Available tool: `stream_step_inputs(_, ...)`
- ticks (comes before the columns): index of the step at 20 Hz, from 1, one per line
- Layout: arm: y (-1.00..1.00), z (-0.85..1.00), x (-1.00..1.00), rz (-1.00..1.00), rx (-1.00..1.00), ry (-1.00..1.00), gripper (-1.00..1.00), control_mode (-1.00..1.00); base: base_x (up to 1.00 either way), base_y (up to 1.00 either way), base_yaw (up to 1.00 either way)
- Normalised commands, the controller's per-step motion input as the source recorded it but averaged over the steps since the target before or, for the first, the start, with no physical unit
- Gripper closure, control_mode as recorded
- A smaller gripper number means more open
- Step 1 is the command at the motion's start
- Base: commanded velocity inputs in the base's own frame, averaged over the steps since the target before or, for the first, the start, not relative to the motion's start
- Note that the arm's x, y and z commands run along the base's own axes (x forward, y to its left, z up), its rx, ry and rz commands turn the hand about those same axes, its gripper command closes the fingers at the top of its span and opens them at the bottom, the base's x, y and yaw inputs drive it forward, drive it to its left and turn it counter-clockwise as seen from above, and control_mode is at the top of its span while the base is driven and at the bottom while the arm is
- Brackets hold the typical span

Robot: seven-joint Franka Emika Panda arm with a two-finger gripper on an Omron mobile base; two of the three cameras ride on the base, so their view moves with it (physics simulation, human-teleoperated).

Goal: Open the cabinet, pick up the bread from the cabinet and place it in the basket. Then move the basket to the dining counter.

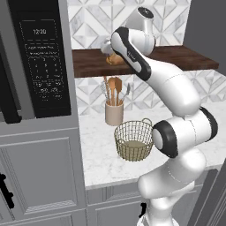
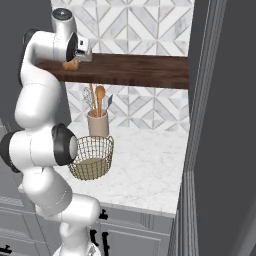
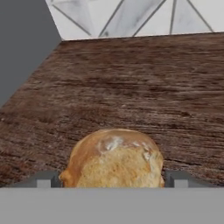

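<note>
Dark cabinet [image 1: 176,59] top: 1 bread [image 3: 114,159] between 2 fingertips [image 3: 176,179].

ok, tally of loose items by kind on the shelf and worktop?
Bread: 1, on the cabinet, between the gripper fingers
Basket: 1, on the worktop
Utensil crock: 1, holding utensils
Total: 3

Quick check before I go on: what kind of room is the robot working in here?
A home kitchen, most likely: a built-in microwave over grey panelled cupboards, a marble worktop against patterned tiles, and a utensil crock of spoons beside a wire basket.
</note>
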Motion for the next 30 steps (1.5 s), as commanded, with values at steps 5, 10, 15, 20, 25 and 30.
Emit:
stream_step_inputs(5, 0.0, -0.02, -0.02, 0.01, 0.0, 0.0, 1.0, -1.0, 0.0, 0.0, 0.0)
stream_step_inputs(10, 0.0, 0.16, -0.71, 0.04, 0.0, -0.02, 1.0, -1.0, 0.0, 0.0, 0.0)
stream_step_inputs(15, 0.0, 0.2, -1.0, 0.06, 0.0, -0.07, 1.0, -1.0, 0.0, 0.0, 0.0)
stream_step_inputs(20, -0.19, 0.13, -1.0, 0.03, 0.0, -0.05, 1.0, -1.0, 0.0, 0.0, 0.0)
stream_step_inputs(25, -0.36, 0.0, -1.0, 0.0, 0.0, -0.02, 1.0, -1.0, 0.0, 0.0, 0.0)
stream_step_inputs(30, -0.37, -0.02, -1.0, 0.0, 0.0, 0.0, 1.0, -1.0, 0.0, 0.0, 0.0)
